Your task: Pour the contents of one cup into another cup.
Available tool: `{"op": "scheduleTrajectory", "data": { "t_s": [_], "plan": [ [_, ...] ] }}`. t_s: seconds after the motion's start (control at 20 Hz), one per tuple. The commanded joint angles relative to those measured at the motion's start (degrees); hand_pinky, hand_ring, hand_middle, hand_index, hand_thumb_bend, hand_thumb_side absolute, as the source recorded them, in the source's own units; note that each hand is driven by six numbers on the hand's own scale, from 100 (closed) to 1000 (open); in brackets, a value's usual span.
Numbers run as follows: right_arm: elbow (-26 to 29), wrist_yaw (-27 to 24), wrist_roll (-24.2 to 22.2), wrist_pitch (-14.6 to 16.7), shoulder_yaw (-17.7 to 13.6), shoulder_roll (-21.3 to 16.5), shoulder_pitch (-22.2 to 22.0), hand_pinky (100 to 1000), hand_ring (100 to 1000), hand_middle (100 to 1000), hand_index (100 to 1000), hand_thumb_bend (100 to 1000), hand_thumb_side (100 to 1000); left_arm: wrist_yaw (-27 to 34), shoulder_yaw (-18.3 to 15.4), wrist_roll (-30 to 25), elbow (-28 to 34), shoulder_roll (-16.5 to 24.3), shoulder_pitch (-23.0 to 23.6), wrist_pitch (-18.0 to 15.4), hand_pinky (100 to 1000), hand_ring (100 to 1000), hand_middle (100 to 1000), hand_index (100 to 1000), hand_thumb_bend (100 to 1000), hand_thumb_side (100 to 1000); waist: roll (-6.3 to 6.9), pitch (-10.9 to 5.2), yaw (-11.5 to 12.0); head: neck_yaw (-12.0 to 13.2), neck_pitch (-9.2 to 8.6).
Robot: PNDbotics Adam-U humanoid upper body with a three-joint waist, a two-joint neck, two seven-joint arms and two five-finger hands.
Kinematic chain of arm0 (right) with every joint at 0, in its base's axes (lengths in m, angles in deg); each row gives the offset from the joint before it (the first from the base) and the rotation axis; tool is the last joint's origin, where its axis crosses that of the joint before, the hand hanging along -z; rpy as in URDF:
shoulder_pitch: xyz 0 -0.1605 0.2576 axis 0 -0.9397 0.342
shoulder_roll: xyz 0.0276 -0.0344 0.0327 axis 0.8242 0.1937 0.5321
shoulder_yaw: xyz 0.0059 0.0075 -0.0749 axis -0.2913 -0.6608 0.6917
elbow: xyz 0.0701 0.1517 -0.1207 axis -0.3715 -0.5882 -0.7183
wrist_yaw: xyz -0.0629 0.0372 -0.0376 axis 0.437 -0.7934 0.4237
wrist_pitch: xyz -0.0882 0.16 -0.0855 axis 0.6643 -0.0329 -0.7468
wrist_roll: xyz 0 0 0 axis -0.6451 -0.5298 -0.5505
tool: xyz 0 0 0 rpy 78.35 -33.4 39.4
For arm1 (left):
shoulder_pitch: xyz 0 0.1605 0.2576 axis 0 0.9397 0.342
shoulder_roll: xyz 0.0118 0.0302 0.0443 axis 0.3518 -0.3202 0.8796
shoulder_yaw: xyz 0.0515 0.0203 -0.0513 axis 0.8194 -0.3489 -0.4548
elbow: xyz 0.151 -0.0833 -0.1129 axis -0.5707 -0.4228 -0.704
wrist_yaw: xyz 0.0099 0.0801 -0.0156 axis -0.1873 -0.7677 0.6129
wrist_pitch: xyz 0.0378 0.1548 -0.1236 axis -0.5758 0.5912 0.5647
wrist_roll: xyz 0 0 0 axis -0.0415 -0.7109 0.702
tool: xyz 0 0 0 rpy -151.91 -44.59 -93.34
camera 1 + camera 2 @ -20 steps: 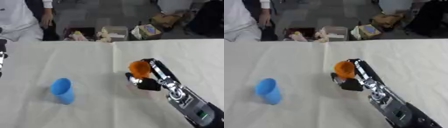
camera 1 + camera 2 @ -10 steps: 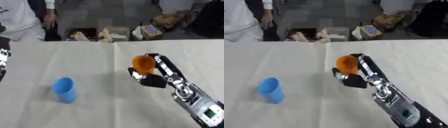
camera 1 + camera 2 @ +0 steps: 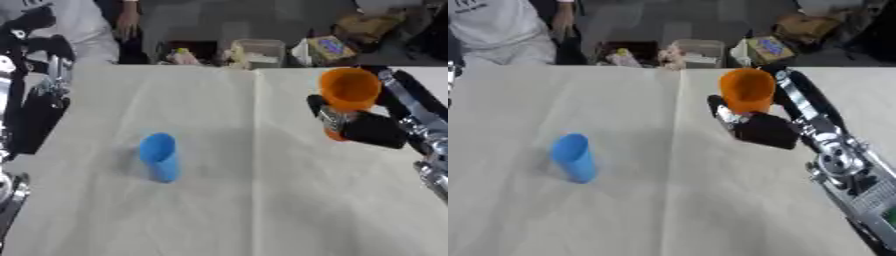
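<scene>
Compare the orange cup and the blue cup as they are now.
The orange cup is held in the right hand, above the table; the blue cup stands free on the white tablecloth. The orange cup sits at the right, the blue cup left of centre. The orange looks wider-mouthed. Both are roughly upright, mouths up.

right hand (image 3: 756,127): curled round orange cup (image 3: 746,91) | blue cup (image 3: 574,157): upright, well left

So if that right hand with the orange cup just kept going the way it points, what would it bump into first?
Probably nothing on the table: the right hand, curled round the orange cup, points up-left, well behind the blue cup. Depth is hard to judge.
</scene>
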Motion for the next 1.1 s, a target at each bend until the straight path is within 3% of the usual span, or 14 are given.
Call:
{"op": "scheduleTrajectory", "data": {
  "t_s": [0.05,0.3,0.4,0.85,1.1],
  "plan": [
    [3.3,-0.9,0.0,-1.3,-1.7,-2.4,0.4,536,510,520,630,100,404,-3.2,0.6,-0.6,1.0,1.3,-1.2,1.5,629,780,823,905,100,841,-0.05,-1.62,-0.1,0.3,1.02],
    [5.8,-2.2,0.2,-2.7,-3.2,-3.6,0.0,530,506,516,625,100,406,-7.7,2.3,-3.5,1.0,2.1,-1.9,3.5,656,790,827,1000,292,821,-0.41,-2.01,-0.4,-0.2,2.18],
    [6.5,-2.6,0.5,-2.9,-3.7,-4.1,-0.1,529,505,516,625,100,405,-8.7,2.8,-5.2,0.9,2.6,-2.0,4.1,664,799,835,1000,324,838,-0.55,-2.17,-0.5,-0.3,2.45],
    [8.2,-6.4,1.3,-4.7,-5.0,-5.2,-0.9,524,502,512,621,100,407,-10.2,3.4,-10.2,0.4,3.6,-2.4,4.8,703,841,864,990,361,888,-0.81,-2.67,-0.5,-0.6,3.05],
    [8.4,-7.9,1.4,-5.5,-5.2,-5.6,-1.3,521,499,510,618,100,408,-11.1,4.1,-12.8,-1.0,4.0,-2.1,4.7,778,894,901,1000,405,925,-0.84,-2.83,-0.7,-0.4,2.87]
  ]
}}
